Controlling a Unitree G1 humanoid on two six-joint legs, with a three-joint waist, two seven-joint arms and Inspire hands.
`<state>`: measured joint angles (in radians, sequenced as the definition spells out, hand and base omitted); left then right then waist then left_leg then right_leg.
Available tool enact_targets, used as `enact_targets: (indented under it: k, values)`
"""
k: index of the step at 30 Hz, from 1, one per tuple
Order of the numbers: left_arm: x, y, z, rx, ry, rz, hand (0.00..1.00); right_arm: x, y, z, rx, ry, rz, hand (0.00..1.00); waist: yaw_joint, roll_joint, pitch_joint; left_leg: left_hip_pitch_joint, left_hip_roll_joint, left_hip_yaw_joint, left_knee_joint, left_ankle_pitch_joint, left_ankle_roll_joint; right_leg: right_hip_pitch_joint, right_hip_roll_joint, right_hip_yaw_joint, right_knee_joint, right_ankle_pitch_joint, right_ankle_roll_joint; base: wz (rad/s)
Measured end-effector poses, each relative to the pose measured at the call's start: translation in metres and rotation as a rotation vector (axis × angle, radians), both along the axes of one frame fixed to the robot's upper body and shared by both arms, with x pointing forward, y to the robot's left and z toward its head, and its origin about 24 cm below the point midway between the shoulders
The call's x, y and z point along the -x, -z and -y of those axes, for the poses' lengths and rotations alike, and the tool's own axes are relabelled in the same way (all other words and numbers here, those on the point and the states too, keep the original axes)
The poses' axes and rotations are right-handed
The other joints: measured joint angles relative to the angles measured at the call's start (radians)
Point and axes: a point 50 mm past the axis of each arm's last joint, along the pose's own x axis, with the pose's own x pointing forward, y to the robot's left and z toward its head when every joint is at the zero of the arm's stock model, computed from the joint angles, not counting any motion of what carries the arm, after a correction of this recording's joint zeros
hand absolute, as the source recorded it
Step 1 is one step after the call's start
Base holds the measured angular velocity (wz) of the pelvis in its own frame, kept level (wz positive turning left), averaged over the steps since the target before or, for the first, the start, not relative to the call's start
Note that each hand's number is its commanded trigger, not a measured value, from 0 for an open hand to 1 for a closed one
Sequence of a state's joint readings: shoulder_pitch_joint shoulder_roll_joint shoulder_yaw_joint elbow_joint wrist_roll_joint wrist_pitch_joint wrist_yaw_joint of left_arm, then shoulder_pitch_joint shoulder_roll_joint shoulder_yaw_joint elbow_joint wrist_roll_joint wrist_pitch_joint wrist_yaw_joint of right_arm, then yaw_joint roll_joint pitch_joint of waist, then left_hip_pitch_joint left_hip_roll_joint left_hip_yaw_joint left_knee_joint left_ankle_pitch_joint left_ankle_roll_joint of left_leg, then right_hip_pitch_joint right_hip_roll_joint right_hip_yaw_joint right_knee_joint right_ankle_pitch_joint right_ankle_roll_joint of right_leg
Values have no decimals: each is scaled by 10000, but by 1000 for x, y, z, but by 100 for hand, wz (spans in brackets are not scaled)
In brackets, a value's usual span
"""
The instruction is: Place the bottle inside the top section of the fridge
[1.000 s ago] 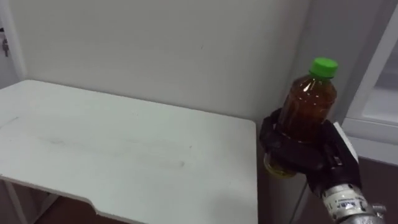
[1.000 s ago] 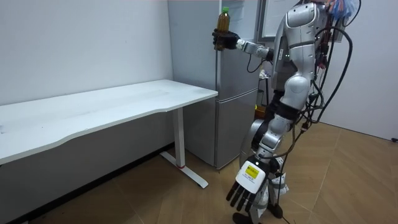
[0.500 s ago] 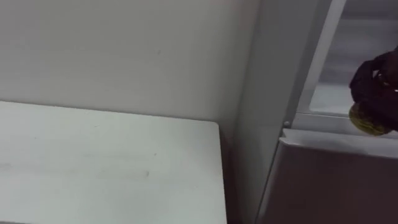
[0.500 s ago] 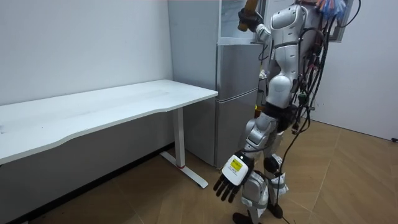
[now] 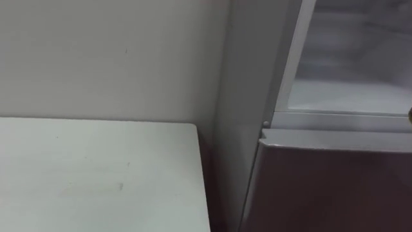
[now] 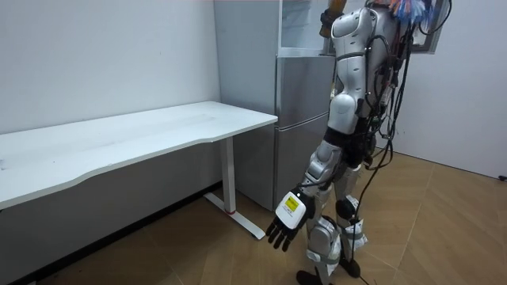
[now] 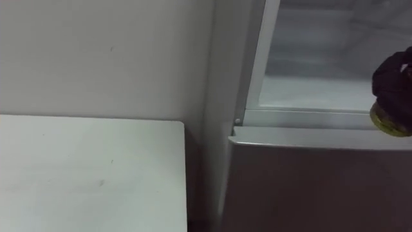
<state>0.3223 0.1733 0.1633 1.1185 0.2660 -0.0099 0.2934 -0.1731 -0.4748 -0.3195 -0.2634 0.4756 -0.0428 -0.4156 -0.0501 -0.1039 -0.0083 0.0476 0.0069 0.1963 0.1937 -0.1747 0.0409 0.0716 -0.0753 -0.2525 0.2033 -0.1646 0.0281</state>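
1. Bottle (image 7: 389, 122) is being held at the far right of the right eye view. Its yellowish base is level with the sill of the open upper fridge compartment (image 7: 309, 90). Whether it is inside cannot be told.
2. Right hand (image 7: 394, 80) is being clamped round the bottle's lower part, dark fingers curled.
3. Left hand (image 6: 287, 226) is being hung low beside the legs, fingers straight and apart.
4. Robot is being seen standing upright before the fridge (image 6: 297, 95), with the white table (image 6: 158, 131) at the room view's left.
5. Lower fridge door (image 7: 309, 187) is being seen closed.
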Motion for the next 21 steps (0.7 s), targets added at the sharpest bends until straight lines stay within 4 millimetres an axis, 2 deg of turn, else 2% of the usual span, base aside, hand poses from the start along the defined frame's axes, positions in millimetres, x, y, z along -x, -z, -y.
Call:
enact_targets:
  k: [3,5,12,18,21]
  values:
    - [1,0,0,-4,-26,-49,0,2,-1,3,-80,127,65,100,-28,78,-7,-26,78,51,78,-92,-43,5,48,27,6,9,-16,-8]
    - [1,0,0,-10,-37,-49,0,3,0,4,-88,232,34,100,-24,143,-41,3,115,103,131,-142,-61,57,68,31,-11,1,-32,-6]
    - [2,-1,-4,-134,-294,15,0,9,11,6,137,215,-471,100,22,150,-9,195,112,152,111,-162,-77,265,75,42,-166,-52,-80,-2]
    - [3,-2,-6,-199,-393,48,0,9,14,6,197,37,-606,100,275,115,4,326,110,230,-35,-149,-98,277,104,150,-163,-65,-86,-4]
    - [3,-2,-6,-199,-403,44,0,9,14,5,6,-245,-584,100,388,43,45,325,107,226,-63,-147,-101,296,107,119,-160,-65,-85,1]
